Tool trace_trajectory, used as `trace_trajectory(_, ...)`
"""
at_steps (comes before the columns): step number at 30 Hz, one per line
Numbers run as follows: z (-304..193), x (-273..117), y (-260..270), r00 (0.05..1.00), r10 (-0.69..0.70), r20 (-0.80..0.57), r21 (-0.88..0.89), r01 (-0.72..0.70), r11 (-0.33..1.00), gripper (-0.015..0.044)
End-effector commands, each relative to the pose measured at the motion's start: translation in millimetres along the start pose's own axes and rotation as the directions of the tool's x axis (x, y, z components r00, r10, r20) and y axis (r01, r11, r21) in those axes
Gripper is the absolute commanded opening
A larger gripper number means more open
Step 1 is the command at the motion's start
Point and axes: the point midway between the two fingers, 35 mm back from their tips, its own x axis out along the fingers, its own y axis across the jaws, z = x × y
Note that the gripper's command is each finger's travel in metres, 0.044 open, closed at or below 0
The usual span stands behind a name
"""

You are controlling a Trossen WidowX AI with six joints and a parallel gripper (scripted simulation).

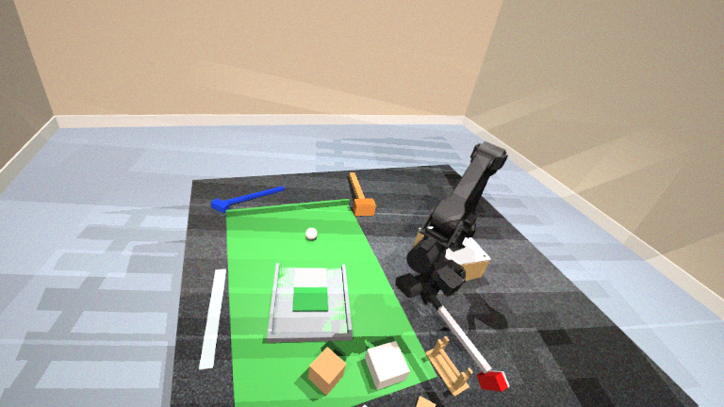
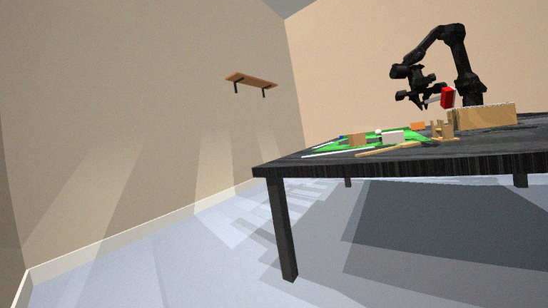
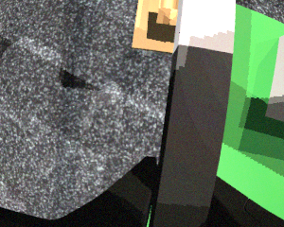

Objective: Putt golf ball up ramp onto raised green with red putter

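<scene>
Tool state: the tool (image 1: 431, 296) is pinching the red putter (image 1: 469, 348) at the grip end of its shaft, fingers pressed onto it.
Putter position: it is hanging off the desk (image 2: 477, 155); in the exterior view its red head (image 2: 447, 97) is sitting in the air, just beside the tool and above the small wooden stand (image 2: 442, 130).
Shaft: it is running away from the tool toward the near desk edge, white along its length, red block at the far tip.
Golf ball: the golf ball (image 1: 311, 233) is resting on the green mat (image 1: 267, 242), well apart from the tool, on the far side of the ramp.
Ramp and raised green: the grey ramp (image 1: 309, 307), with the raised green (image 1: 310, 299) on top, is sitting between the ball and the two blocks, off to the tool's side.
Risk, grip: the hold is at one end of a long shaft, so the head's weight is likely pulling the putter round in the fingers; a swing may twist it.
Risk, clutter: the stand, the white block (image 1: 386, 364) and the tan block (image 1: 326, 370) are lying near the head; a low carry could knock them.
Risk, stroke: too hard a hit could send the ball over the green, too soft could let it roll back.
Decoys: the blue putter (image 1: 245, 198) and the orange mallet (image 1: 360, 195) are lying beyond the mat, not needed.
</scene>
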Motion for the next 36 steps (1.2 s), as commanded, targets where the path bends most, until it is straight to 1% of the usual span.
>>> trace_trajectory(1, 3, -11, 2, 1.000, 0.005, 0.007, -0.003, -0.005, 1.000, 0.0000)
trace_trajectory(2, 0, -3, 0, 1.000, -0.002, 0.000, 0.004, 0.002, 1.000, 0.0000)
trace_trajectory(3, -2, -4, -2, 1.000, -0.005, -0.001, 0.017, 0.005, 1.000, 0.0000)
trace_trajectory(10, -36, -17, -21, 0.999, -0.043, -0.021, 0.190, 0.046, 0.981, 0.0000)
trace_trajectory(17, -72, -30, -35, 0.996, -0.077, -0.049, 0.360, 0.089, 0.929, 0.0000)
trace_trajectory(26, -121, -48, -46, 0.990, -0.104, -0.093, 0.558, 0.139, 0.818, 0.0000)
trace_trajectory(36, -178, -68, -46, 0.983, -0.114, -0.147, 0.739, 0.186, 0.648, 0.0000)
